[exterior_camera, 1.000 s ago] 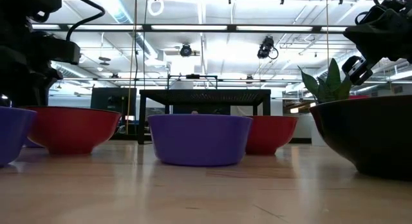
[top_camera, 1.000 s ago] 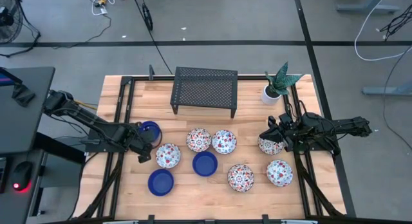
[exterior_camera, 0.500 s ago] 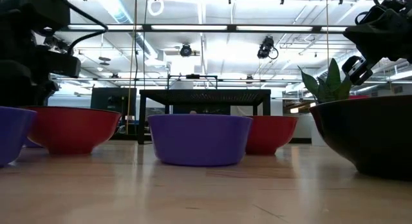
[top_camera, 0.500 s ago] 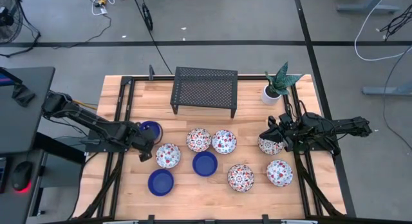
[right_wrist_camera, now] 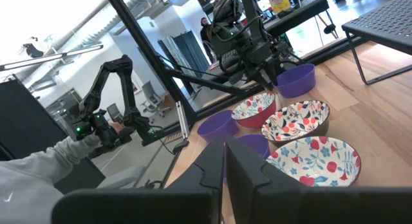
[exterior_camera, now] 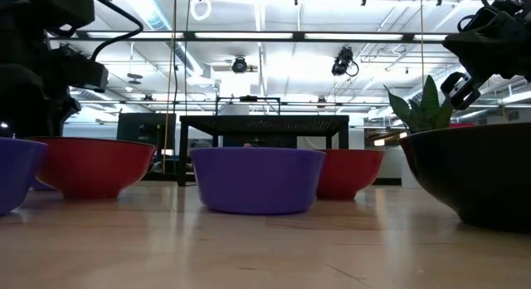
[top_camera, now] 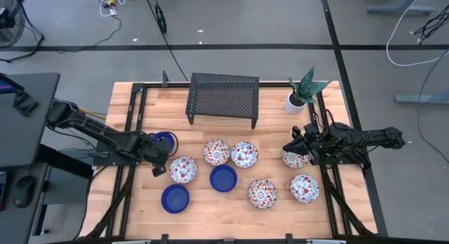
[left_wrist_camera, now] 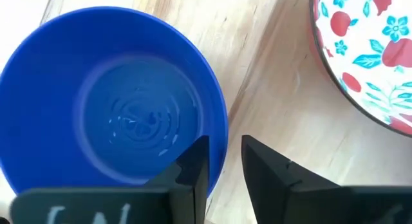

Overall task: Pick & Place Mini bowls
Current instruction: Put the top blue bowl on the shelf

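The blue mini bowl [top_camera: 167,138] [left_wrist_camera: 109,114] rests on its base near the table's left side. My left gripper [top_camera: 161,155] [left_wrist_camera: 225,145] is narrowly open, pointing down over the bowl's near-right rim [left_wrist_camera: 222,137]. One finger is inside the bowl and one is outside over bare wood. My right gripper [top_camera: 300,151] [right_wrist_camera: 223,150] is shut and hovers over a floral mini bowl [top_camera: 290,160] at the table's right side. That bowl is out of the right wrist view.
Several floral bowls [top_camera: 216,152] [top_camera: 244,154] [top_camera: 183,170] [top_camera: 262,193] [top_camera: 304,188] and two blue bowls [top_camera: 223,178] [top_camera: 175,198] stand across the middle and near part of the table. A black mesh rack [top_camera: 223,98] and a potted plant [top_camera: 296,100] stand along the far edge.
My left gripper has dipped slightly. The bowls stay where they were.
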Controlling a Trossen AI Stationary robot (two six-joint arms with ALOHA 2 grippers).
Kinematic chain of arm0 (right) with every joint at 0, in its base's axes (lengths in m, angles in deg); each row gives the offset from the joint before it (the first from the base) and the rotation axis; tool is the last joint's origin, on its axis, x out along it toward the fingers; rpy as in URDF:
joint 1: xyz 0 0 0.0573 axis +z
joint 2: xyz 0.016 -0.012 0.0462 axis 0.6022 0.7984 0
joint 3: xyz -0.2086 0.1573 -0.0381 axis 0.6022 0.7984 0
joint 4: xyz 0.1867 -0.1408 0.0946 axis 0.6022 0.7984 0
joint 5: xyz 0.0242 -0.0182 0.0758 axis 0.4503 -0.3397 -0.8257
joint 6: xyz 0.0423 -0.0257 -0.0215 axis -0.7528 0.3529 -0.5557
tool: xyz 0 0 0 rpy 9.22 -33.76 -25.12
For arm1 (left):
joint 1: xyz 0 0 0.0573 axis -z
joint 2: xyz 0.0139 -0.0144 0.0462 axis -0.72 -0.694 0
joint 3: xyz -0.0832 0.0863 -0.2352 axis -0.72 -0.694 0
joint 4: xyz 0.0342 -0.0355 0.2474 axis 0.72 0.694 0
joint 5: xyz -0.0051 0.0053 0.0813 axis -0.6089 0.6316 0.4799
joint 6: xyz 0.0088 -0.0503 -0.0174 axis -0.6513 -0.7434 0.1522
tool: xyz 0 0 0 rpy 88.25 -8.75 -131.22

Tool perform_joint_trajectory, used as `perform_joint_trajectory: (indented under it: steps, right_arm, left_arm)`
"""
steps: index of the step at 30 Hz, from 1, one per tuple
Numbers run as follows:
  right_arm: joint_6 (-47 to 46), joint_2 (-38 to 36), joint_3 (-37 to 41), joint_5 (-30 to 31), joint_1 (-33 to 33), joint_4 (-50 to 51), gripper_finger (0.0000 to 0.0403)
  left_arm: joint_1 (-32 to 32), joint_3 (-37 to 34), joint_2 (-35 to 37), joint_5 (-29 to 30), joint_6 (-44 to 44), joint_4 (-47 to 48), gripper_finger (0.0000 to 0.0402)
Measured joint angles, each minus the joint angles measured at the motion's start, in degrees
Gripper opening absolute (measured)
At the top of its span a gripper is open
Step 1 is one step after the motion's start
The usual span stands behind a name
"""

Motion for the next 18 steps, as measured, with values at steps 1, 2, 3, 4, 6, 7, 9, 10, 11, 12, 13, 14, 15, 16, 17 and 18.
perform_joint_trajectory:
  steps: [1, 2, 3, 4, 6, 7, 9, 10, 11, 12, 13, 14, 15, 16, 17, 18]
  right_arm:
    - [0.0, 0.0, 0.0, 0.0, 0.0, 0.0, 0.002]
    - [0.0, 0.0, 0.0, 0.0, 0.0, 0.0, 0.002]
    - [0.0, 0.0, 0.0, 0.0, 0.0, 0.0, 0.002]
    - [0.0, 0.0, 0.0, 0.0, 0.0, 0.0, 0.002]
    - [0.0, 0.0, 0.0, 0.0, 0.0, 0.0, 0.002]
    - [0.0, 0.0, 0.0, 0.0, 0.0, 0.0, 0.002]
    - [0.0, 0.0, 0.0, 0.0, 0.0, 0.0, 0.002]
    - [0.0, 0.0, 0.0, 0.0, 0.0, 0.0, 0.002]
    - [0.0, 0.0, 0.0, 0.0, 0.0, 0.0, 0.002]
    - [0.0, 0.0, 0.0, 0.0, 0.0, 0.0, 0.002]
    - [0.0, 0.0, 0.0, 0.0, 0.0, 0.0, 0.002]
    - [0.0, 0.0, 0.0, 0.0, 0.0, 0.0, 0.002]
    - [0.0, 0.0, 0.0, 0.0, 0.0, 0.0, 0.002]
    - [0.0, 0.0, 0.0, 0.0, 0.0, 0.0, 0.002]
    - [0.0, 0.0, 0.0, 0.0, 0.0, 0.0, 0.002]
    - [0.0, 0.0, 0.0, 0.0, 0.0, 0.0, 0.002]
  left_arm:
    - [0.0, 0.0, 0.0, 0.0, 0.0, 0.1, 0.0088]
    - [0.0, 0.0, 0.0, 0.0, 0.0, 0.2, 0.0082]
    - [0.0, 0.0, 0.0, 0.1, 0.0, 0.3, 0.0076]
    - [0.0, 0.0, 0.0, 0.1, 0.0, 0.4, 0.0068]
    - [0.0, 0.0, 0.0, 0.1, 0.0, 0.5, 0.005]
    - [0.0, 0.0, 0.0, 0.1, 0.0, 0.5, 0.004]
    - [0.0, 0.0, 0.0, 0.0, 0.1, 0.6, 0.0016]
    - [0.0, 0.1, 0.0, -0.3, 0.7, 0.8, 0.001]
    - [0.0, 0.1, 0.0, -0.7, 1.2, 0.8, 0.0009]
    - [0.0, 0.1, 0.1, -1.0, 1.3, 0.8, 0.0009]
    - [0.0, 0.1, 0.1, -1.1, 1.5, 0.9, 0.0009]
    - [0.0, 0.4, 0.0, -1.4, 1.6, 1.4, 0.0008]
    - [0.0, 1.0, 0.0, -1.6, 1.7, 2.8, 0.0006]
    - [0.0, 2.1, 0.0, -1.7, 2.0, 4.9, 0.0006]
    - [0.0, 3.4, 0.0, -1.6, 2.1, 6.9, 0.0005]
    - [0.0, 5.1, 0.0, -1.1, 2.1, 9.3, 0.0005]
